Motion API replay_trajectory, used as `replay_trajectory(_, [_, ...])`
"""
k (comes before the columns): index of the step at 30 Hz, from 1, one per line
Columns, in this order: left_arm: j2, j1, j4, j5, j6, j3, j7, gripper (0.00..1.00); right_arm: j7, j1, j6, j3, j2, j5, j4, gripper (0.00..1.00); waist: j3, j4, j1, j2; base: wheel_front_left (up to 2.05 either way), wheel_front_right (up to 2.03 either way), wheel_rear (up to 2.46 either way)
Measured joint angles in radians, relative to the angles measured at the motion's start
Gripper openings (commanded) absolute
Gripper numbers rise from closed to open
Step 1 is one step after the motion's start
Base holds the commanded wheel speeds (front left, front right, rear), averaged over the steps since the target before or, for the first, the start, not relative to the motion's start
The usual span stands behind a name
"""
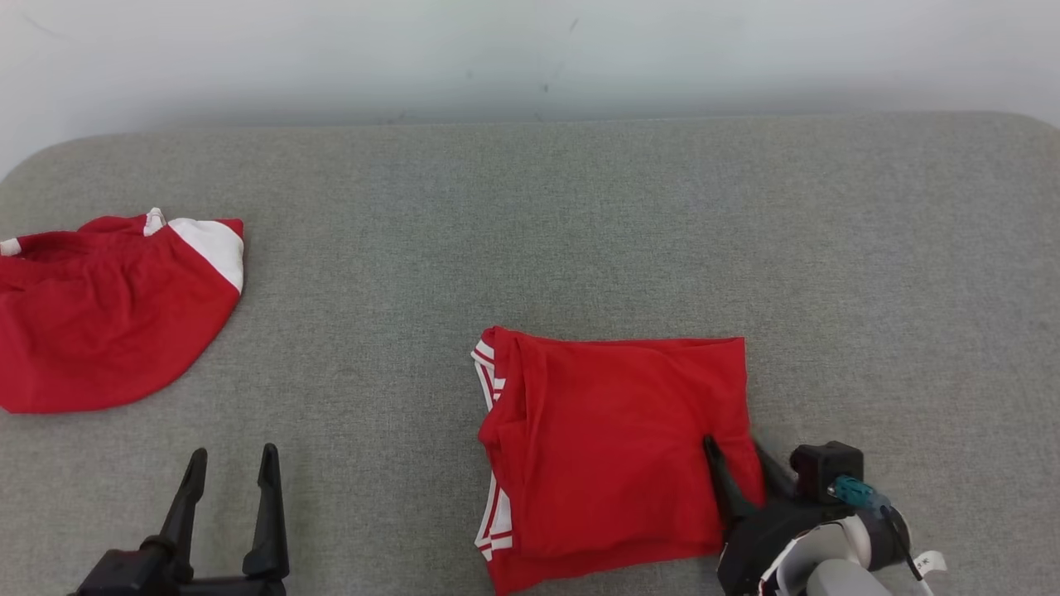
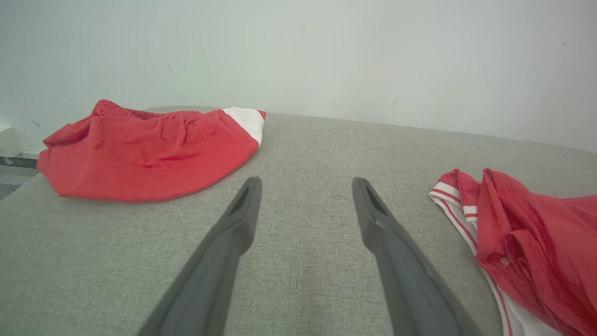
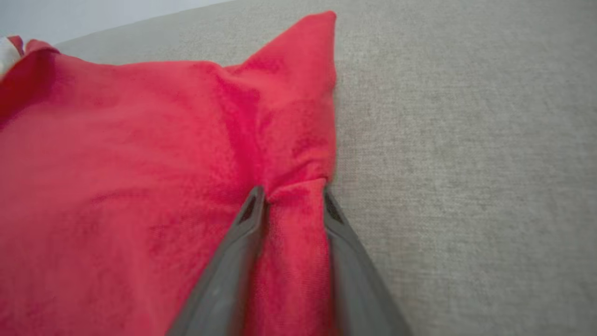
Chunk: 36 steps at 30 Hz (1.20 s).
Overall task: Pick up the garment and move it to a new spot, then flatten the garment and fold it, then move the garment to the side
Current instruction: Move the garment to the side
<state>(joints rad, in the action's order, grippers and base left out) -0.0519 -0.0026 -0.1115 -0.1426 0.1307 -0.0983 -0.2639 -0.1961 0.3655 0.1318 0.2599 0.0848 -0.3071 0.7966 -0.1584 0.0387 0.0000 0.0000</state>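
Right claw [image 3: 291, 193] pinches folded garment [image 1: 613, 447] at its edge; left claw [image 1: 233, 454] gapes empty.

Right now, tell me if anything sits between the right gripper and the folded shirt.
Nothing visible does. The right gripper straddles a bunched fold at the right edge of the folded shirt, touching the cloth.

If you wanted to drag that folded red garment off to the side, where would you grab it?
Likely its right edge near the front corner, coming low from the robot's right: the folded red garment lies flat, layers stacked neatly there, striped hems loose on its left. The right claw straddles a ridge of cloth there.
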Motion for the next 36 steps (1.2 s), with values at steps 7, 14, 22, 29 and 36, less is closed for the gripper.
replay_trajectory(7, [0.001,-0.025,-0.013,-0.017,0.0,-0.005,0.0,1.0,-0.02,0.092,0.0,0.06,0.005,-0.02,0.039,0.0,-0.013,-0.006,0.0001,0.0001,0.0,0.0,0.0])
replay_trajectory(14, [0.001,-0.055,-0.005,-0.029,0.0,-0.009,0.0,1.0,0.001,0.259,0.0,0.107,0.072,-0.033,0.041,0.0,-0.061,-0.017,0.0001,0.0001,0.0,0.0,0.0])
replay_trajectory(22, [-0.004,-0.119,0.051,-0.026,0.0,-0.033,0.0,1.0,0.033,0.441,0.0,0.122,0.221,-0.033,0.014,0.0,-0.174,-0.042,0.0002,0.0001,0.0,0.0,0.0])
replay_trajectory(29, [-0.058,-0.204,0.13,-0.025,0.0,-0.071,0.0,1.0,0.066,0.594,0.0,0.095,0.385,-0.051,-0.053,0.0,-0.316,-0.104,0.0003,0.0002,0.0,0.0,0.0])
replay_trajectory(36, [-0.111,-0.22,0.175,-0.019,0.0,-0.045,0.0,1.0,0.11,0.647,0.0,0.113,0.515,-0.067,-0.091,0.0,-0.404,-0.189,0.0002,0.0002,0.0,0.0,0.0])
